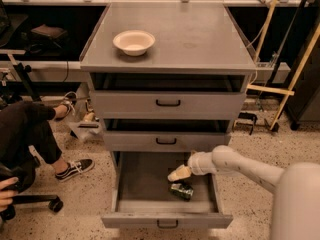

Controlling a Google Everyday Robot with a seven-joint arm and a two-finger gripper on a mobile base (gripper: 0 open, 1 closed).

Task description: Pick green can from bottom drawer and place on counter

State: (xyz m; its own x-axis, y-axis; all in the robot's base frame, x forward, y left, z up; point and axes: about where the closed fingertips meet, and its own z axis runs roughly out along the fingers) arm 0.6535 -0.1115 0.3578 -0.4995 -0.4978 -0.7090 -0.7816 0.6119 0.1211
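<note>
- Gripper (179, 173): low inside the open bottom drawer (145, 204), just above the green can (181, 190); open.
- Green can: lying on the drawer floor, right of centre.
- White bowl (133, 42): on the counter (200, 39), left side.

Can (181, 190) in bottom drawer (140, 180); hand (179, 173) just behind, maybe touching.

Gripper (179, 174) sits low inside bottom drawer (140, 181), just above green can (181, 190); whether they touch cannot be made out. Robot arm (240, 166) runs off the right and bottom edges, base unseen. Seated person (25, 129) at left is cropped by the edge, torso and head out of view.
</note>
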